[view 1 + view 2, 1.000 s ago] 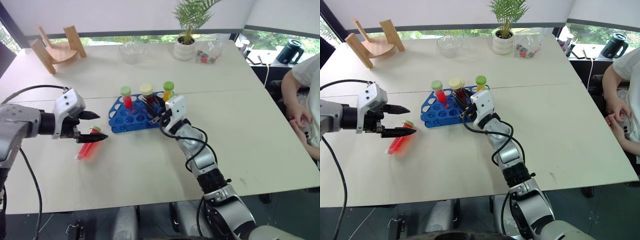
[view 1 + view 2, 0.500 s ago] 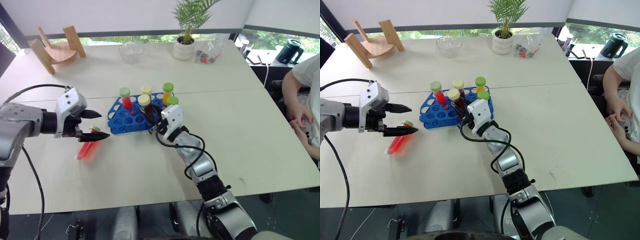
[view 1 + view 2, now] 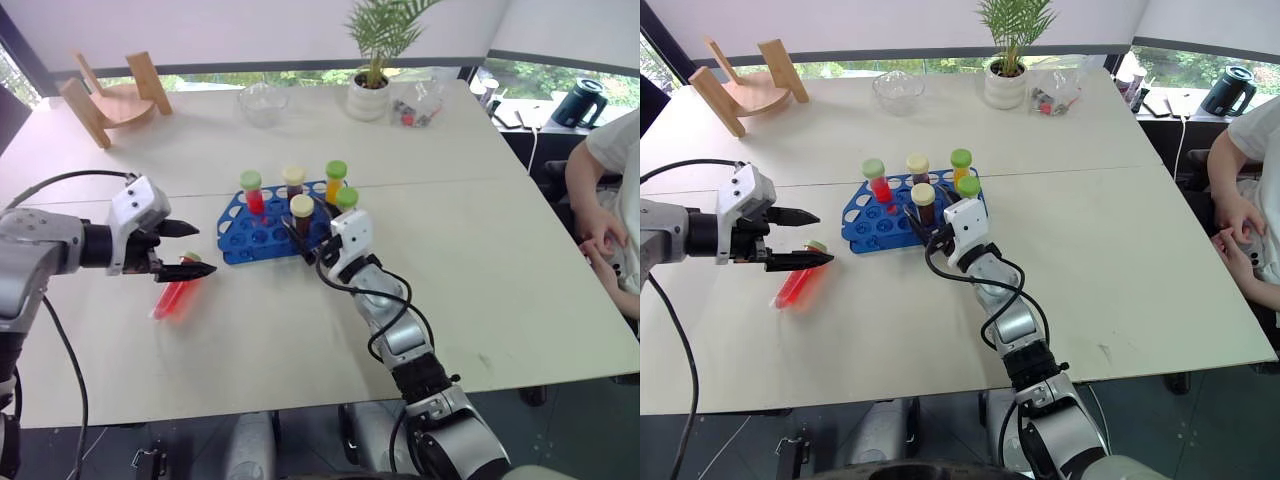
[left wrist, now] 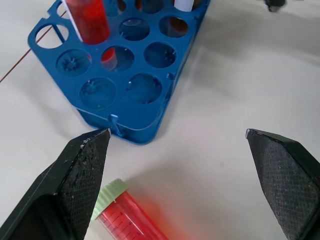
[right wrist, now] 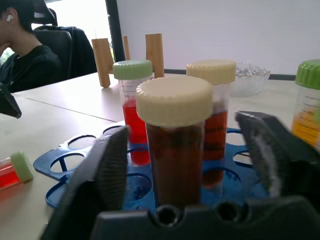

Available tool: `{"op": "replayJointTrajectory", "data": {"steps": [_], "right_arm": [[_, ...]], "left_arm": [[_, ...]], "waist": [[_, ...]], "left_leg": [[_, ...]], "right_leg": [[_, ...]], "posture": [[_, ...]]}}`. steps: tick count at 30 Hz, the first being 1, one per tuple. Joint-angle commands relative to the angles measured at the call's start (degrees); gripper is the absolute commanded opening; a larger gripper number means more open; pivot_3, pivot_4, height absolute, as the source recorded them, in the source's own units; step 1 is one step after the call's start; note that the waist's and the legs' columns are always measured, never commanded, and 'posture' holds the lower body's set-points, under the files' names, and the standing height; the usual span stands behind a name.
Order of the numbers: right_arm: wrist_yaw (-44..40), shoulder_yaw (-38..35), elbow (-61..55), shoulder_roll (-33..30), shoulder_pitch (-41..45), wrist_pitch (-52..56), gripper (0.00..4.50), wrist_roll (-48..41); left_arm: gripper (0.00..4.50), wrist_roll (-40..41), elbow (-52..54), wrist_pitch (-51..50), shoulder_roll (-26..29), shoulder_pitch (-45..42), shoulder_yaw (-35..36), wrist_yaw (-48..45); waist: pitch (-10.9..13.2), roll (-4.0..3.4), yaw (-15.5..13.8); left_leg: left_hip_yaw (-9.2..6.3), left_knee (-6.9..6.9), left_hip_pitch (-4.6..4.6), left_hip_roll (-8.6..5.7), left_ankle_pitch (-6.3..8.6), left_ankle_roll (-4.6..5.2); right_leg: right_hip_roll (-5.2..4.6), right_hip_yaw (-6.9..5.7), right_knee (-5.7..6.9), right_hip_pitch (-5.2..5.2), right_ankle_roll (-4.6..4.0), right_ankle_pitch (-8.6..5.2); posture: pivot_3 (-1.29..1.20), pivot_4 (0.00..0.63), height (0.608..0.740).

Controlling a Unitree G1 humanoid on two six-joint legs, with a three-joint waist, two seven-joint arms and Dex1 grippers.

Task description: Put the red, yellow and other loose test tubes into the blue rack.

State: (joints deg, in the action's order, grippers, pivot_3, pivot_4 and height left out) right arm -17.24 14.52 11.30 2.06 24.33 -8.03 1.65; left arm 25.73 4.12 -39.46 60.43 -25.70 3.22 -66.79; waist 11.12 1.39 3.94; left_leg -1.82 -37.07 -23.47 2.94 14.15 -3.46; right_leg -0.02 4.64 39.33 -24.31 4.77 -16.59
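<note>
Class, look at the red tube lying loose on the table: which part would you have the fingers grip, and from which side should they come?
Grip the red tube across its round body, just below the green cap, coming from above. It lies flat on the table, so only its top and long sides are free. The open left gripper hangs right over its cap end and probably just needs lowering.

My work table (image 3: 520,250): pale top.
It carries my blue rack (image 3: 250,238), one loose red tube (image 3: 175,294), wooden stand (image 3: 112,98), glass bowl (image 3: 263,103), potted plant (image 3: 372,90).

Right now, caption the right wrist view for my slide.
Open right gripper flanks a cream-capped brown tube standing in the blue rack.
</note>
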Motion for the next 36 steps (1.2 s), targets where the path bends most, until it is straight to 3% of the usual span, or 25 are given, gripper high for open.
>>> {"op": "replayJointTrajectory", "data": {"steps": [1,7,11,16,20,31,36], "right_arm": [[-2.02,2.10,-8.93,-0.69,-0.63,2.39,4.22,0.36],[-13.74,0.56,-30.78,-11.93,-1.72,19.70,4.22,-7.44],[-24.12,-2.63,-41.15,-22.33,1.01,36.07,4.22,-21.40],[-36.70,-3.90,-46.42,-34.42,5.39,52.02,4.22,-38.29],[-41.30,-3.82,-45.69,-38.51,7.60,57.21,4.22,-44.20],[-31.47,-3.66,-47.53,-33.91,6.66,57.00,4.22,-43.10],[-27.76,-3.89,-48.34,-32.57,5.62,57.44,4.27,-43.52]], "left_arm": [[4.50,-0.85,-1.44,-0.70,-0.02,-3.70,2.90,3.82],[4.50,-1.38,-7.74,-18.04,2.43,-16.79,0.33,10.49],[4.50,-2.34,-8.30,-33.83,7.14,-23.94,-11.47,7.58],[4.50,-0.59,-14.71,-50.88,1.88,-32.48,-19.27,9.69],[4.50,-1.57,-20.27,-51.81,0.91,-34.54,-29.60,8.28],[4.50,-8.66,-28.65,-40.67,-3.24,-37.01,-44.19,4.19],[2.14,-11.88,-30.28,-36.69,-4.83,-35.78,-46.54,1.25]], "waist": [[0.00,0.00,-0.04],[0.00,0.05,-0.55],[0.01,0.02,-0.27],[0.02,0.02,-0.36],[0.03,0.04,0.06],[0.03,0.05,-0.77],[0.01,0.01,-1.36]], "left_leg": [[0.00,0.00,0.00,0.00,0.00,0.00],[-0.06,-0.09,-0.08,-0.02,0.00,0.00],[-0.09,-0.02,0.02,-0.03,0.00,0.01],[-0.15,-0.04,0.05,-0.01,0.00,0.02],[-0.14,-0.05,0.04,-0.01,0.01,0.03],[-0.16,-0.08,-0.06,0.00,0.02,0.04],[-0.13,-0.06,-0.04,0.00,0.02,0.04]], "right_leg": [[0.00,0.00,0.00,0.00,0.00,0.00],[0.00,-0.04,-0.01,0.02,0.02,0.00],[0.03,-0.04,-0.04,0.10,0.02,-0.01],[0.09,-0.07,-0.01,0.14,0.00,-0.02],[0.10,-0.04,-0.01,0.11,0.00,-0.02],[0.12,-0.05,0.00,0.00,-0.06,-0.06],[0.12,-0.03,0.00,0.00,-0.07,-0.06]], "posture": [[0.00,0.150,0.740],[0.00,0.150,0.740],[0.00,0.150,0.740],[0.00,0.150,0.740],[0.00,0.150,0.740],[0.00,0.150,0.740],[0.00,0.150,0.740]]}}
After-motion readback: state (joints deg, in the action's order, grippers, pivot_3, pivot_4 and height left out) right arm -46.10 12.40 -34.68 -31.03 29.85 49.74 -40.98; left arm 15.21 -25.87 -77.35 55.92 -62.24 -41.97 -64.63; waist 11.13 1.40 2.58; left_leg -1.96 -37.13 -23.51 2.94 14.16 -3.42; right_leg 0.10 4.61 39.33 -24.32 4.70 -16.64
